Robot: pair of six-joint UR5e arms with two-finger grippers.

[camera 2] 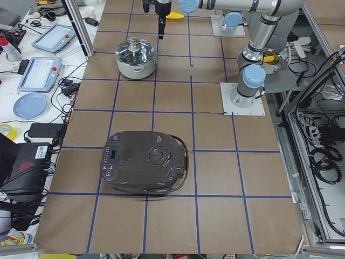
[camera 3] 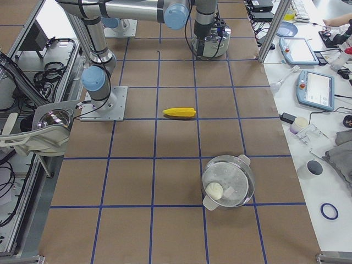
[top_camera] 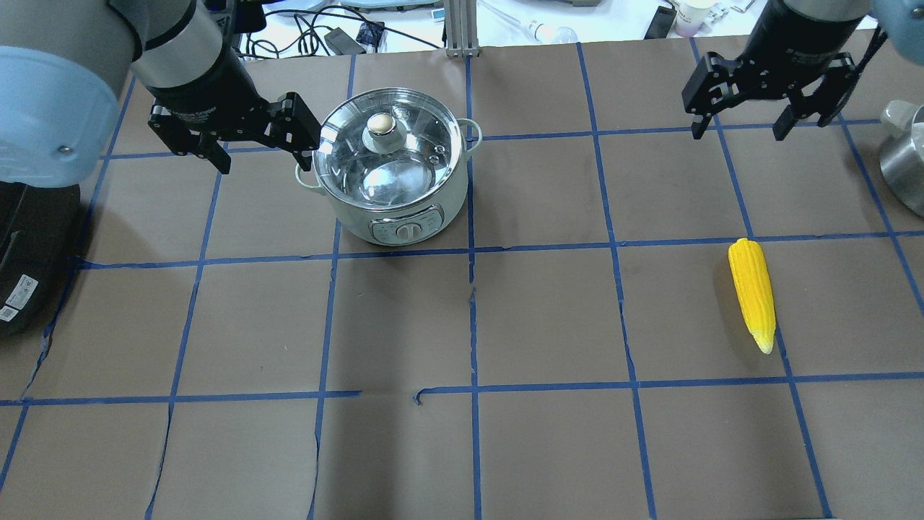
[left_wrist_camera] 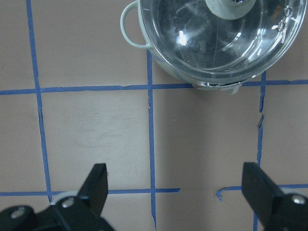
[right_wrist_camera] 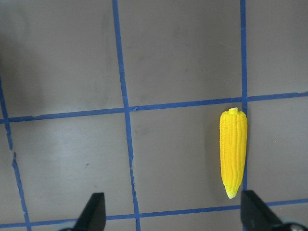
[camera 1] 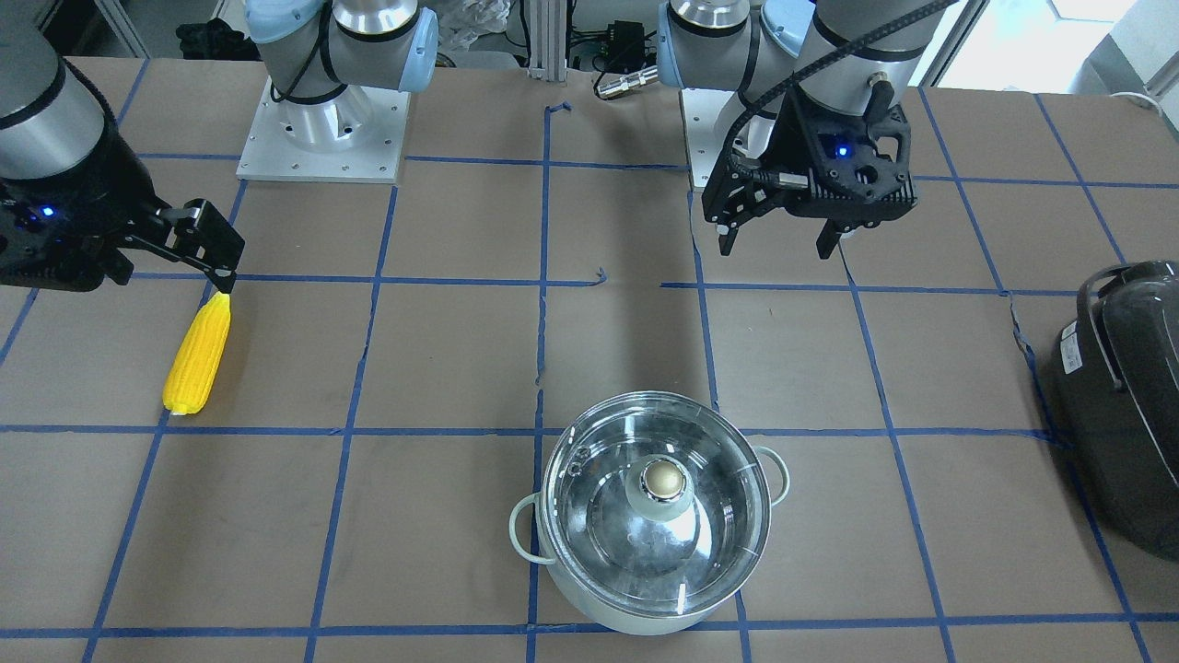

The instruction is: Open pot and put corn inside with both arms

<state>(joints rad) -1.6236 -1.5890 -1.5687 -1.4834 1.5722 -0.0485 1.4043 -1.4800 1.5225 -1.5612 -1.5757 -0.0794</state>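
The pot (top_camera: pixel 433 209) stands on the desk (top_camera: pixel 505 448) with its glass lid (top_camera: pixel 408 155) on. Near it, the left fingers (top_camera: pixel 299 128) hover spread wide, holding nothing. The corn (top_camera: pixel 752 292) lies flat well apart from the pot; the right fingers (top_camera: pixel 787 119) hover near it, wide open and empty.

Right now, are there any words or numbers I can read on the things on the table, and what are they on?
No text is clear enough to read.
On the pot, the front panel: small marks around a knob, too blurred.
On the dark cooker, the white stickers: print too small.
On the cooker's top, the button panel: too small.
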